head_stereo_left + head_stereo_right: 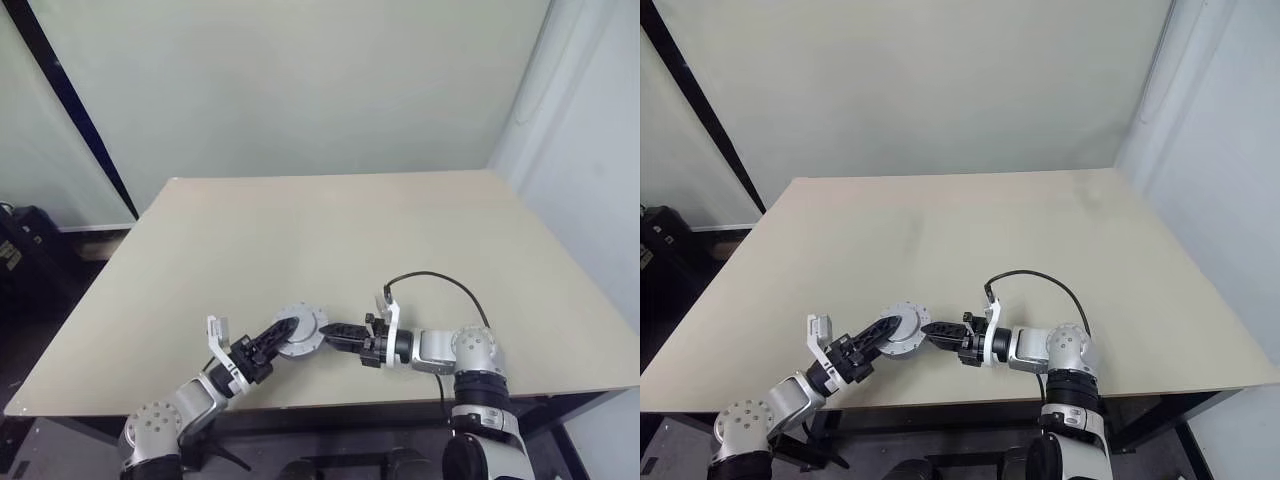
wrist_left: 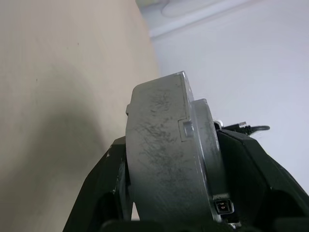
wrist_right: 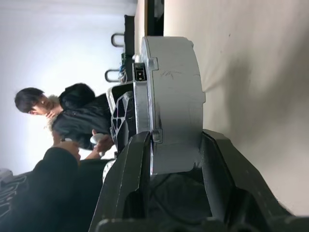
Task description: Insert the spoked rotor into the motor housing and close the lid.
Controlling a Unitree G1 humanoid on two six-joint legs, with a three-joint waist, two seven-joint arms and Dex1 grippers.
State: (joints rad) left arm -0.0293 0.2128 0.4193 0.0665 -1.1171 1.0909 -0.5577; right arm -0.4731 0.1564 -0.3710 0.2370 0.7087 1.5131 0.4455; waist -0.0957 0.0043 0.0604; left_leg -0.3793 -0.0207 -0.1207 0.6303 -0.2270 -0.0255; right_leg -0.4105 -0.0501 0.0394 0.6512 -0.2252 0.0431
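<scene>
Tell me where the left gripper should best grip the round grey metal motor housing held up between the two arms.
Probably across its two flat faces at the rim, coming from the robot's left. The round grey metal motor housing is held above the table with its edge toward each gripper, and the right gripper already clamps the opposite rim. The left gripper straddles its side, leaving the faces free for its fingers.

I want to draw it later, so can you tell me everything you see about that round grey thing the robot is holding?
The motor housing is a squat round grey case that looks like scuffed metal, with its lid shut flat against it and small tabs around the rim. A little socket sits on its edge. It is held just above the tan table, near the front edge, between the two arms. The left gripper clamps it from one side and the right gripper from the other, their black fingers pressing its flat faces.
</scene>
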